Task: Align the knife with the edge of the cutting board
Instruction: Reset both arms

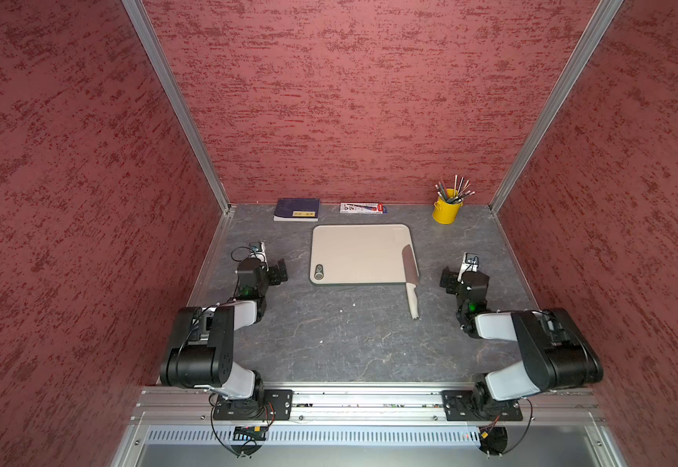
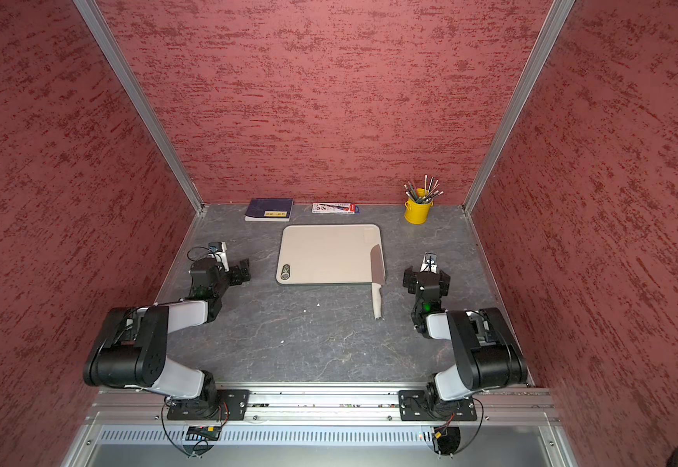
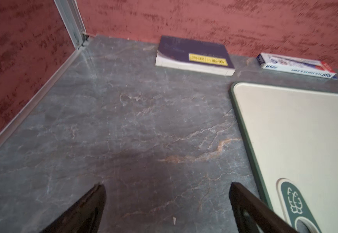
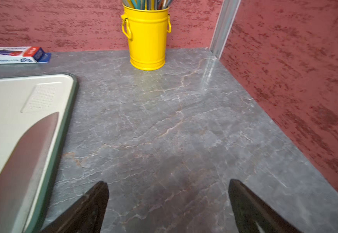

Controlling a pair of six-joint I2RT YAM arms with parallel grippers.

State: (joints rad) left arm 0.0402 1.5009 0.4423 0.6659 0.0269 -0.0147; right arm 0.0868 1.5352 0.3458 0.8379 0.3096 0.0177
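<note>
The beige cutting board (image 1: 357, 252) (image 2: 325, 250) lies flat in the middle of the grey table, its oval hole at the near left corner. The knife (image 1: 410, 269) (image 2: 377, 269) lies along the board's right edge, its broad blade on the board and its cream handle (image 1: 412, 301) sticking out over the table toward the front. My left gripper (image 1: 280, 271) (image 3: 167, 187) hangs open left of the board, nothing between its fingers. Right of the knife, my right gripper (image 1: 447, 279) (image 4: 168, 184) is open and empty. The blade (image 4: 21, 161) and board rim (image 4: 63, 125) show in the right wrist view.
A dark blue book (image 1: 297, 209) (image 3: 194, 55) and a flat white box (image 1: 363, 208) (image 3: 295, 64) lie against the back wall. A yellow cup of pencils (image 1: 447, 208) (image 4: 147, 38) stands at the back right. Red walls close in three sides.
</note>
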